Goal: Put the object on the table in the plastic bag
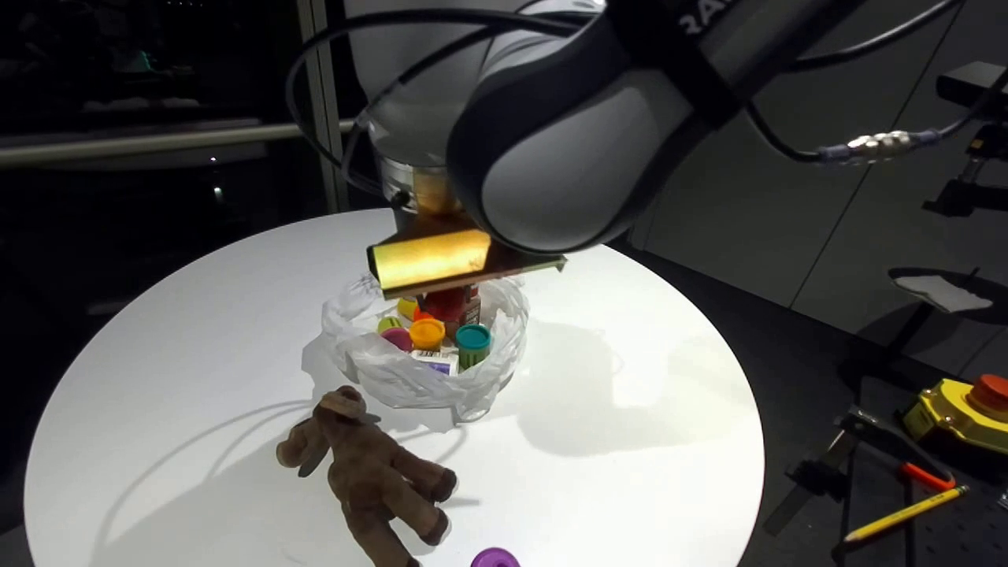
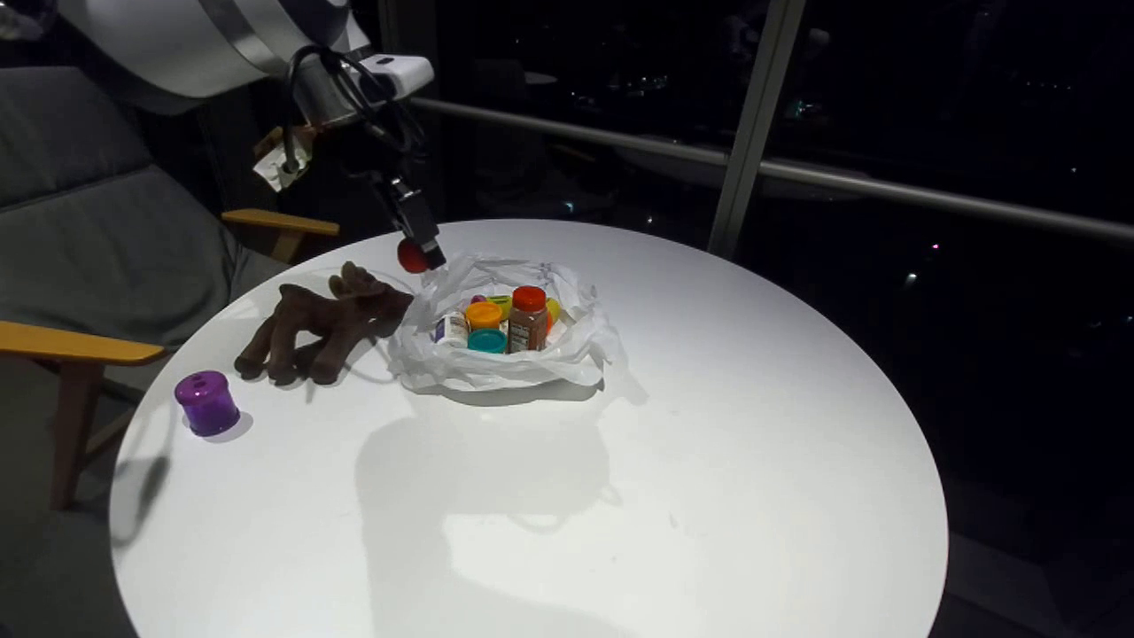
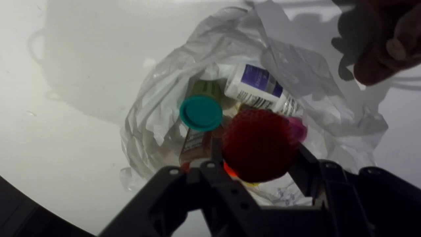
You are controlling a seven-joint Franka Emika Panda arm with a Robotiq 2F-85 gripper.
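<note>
Two fingers (image 2: 418, 220) grasping round red object (image 3: 260, 144) above plastic bag (image 2: 469, 372) on white table (image 2: 753, 443).

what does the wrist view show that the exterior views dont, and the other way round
Only the wrist view: the fingers clearly on opposite sides of the ball, and the teal lid nearly face-on.

Only the exterior views: the arm, the purple jar and the legs of the plush toy; also, in an exterior view, a chair.

Shared: the ball, the bag, the teal lid, the white bottle, at least part of the plush toy, and the table.
</note>
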